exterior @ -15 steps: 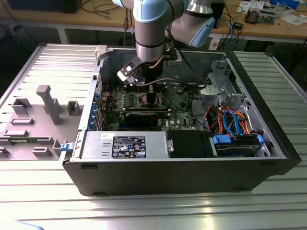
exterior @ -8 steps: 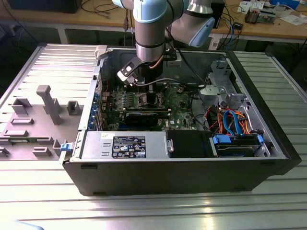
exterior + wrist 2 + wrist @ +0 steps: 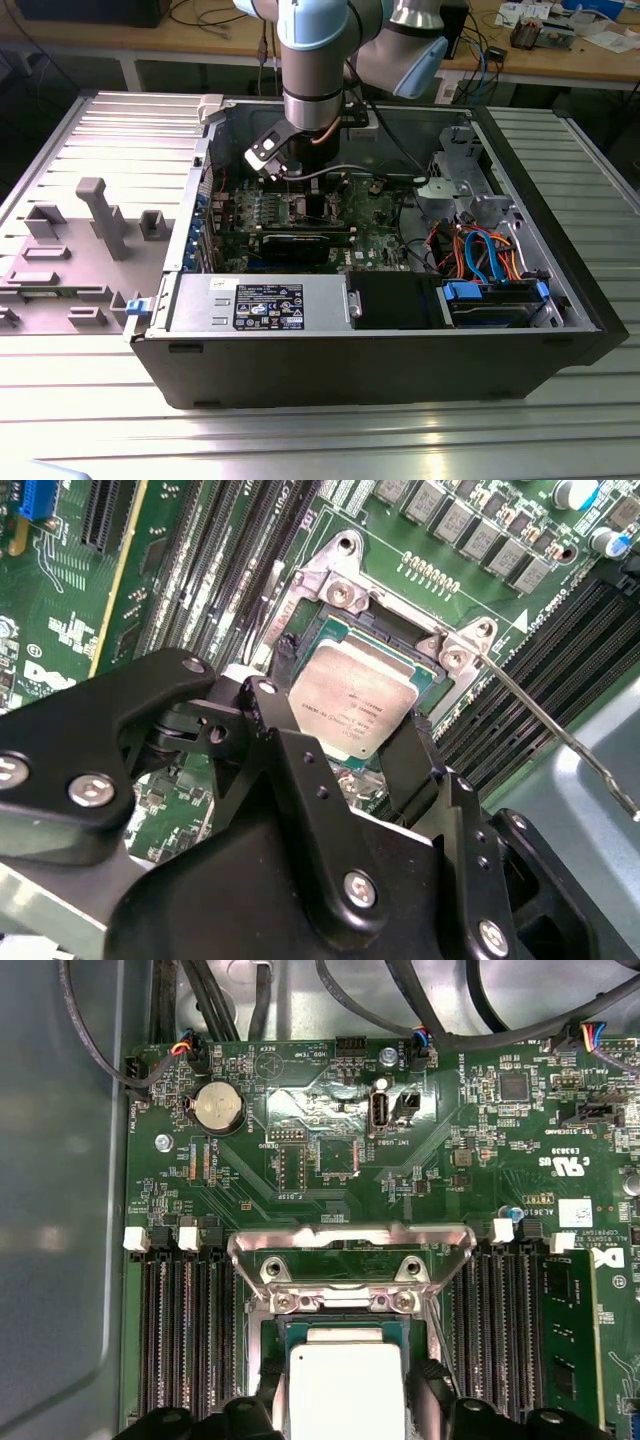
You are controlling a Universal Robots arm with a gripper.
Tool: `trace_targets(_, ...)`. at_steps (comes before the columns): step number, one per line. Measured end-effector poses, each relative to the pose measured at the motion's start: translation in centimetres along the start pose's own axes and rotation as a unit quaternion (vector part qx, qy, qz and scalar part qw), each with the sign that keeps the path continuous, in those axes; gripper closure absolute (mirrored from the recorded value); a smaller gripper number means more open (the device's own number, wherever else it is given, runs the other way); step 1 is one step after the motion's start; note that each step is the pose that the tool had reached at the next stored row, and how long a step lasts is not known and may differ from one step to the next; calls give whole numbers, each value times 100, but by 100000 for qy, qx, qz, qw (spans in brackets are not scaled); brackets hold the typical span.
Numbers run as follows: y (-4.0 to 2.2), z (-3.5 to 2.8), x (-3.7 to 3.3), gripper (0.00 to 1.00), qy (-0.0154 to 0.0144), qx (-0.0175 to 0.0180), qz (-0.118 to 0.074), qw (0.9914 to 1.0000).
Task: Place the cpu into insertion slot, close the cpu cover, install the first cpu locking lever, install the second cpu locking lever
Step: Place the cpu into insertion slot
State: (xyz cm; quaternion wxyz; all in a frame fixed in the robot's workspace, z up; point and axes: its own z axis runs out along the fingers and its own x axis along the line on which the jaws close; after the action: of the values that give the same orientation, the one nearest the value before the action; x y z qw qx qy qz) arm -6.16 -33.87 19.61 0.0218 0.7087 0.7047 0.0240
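Two jaws straddle the cpu [image 3: 352, 702] — opposite edges.

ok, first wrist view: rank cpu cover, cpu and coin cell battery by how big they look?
1. cpu cover: spans the widest, though it stands open and is seen foreshortened.
2. cpu: partly cut off by the picture's edge, so its margin below the cover is unsure.
3. coin cell battery: clearly the smallest.

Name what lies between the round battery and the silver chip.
In the first wrist view, green circuit board and the silvery cover frame lie between the round battery and the chip.
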Motion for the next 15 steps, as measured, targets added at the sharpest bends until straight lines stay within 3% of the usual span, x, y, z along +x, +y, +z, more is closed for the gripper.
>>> trace_targets(11,0,-9,-1,38,-20,17,1,100000)
trace_targets(15,5,-85,-1,38,-11,60,0,100000)
